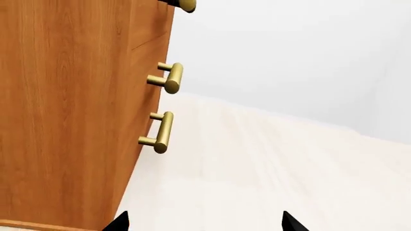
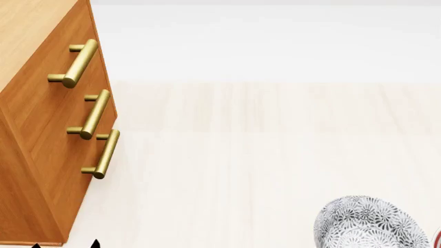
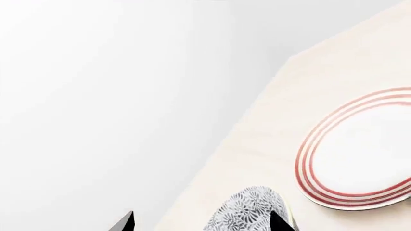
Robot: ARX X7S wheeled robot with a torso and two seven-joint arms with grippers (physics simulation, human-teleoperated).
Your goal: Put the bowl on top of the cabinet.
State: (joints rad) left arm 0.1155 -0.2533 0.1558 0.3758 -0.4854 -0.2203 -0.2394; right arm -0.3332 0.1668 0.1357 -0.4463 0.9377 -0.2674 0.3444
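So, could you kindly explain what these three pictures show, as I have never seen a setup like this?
They are simulator renders from a wheeled robot with two arms. One camera sits on its head, looking down; the other two sit near each arm's jaws. The head view shows a pale wooden surface with an orange-brown cabinet with brass handles on the left and a floral-patterned bowl at the lower right. The left wrist camera looks along the cabinet's side. The right wrist camera sees the bowl and a red-ringed plate beside it. Only the dark tips of the left gripper and right gripper show, spread apart; nothing is held.
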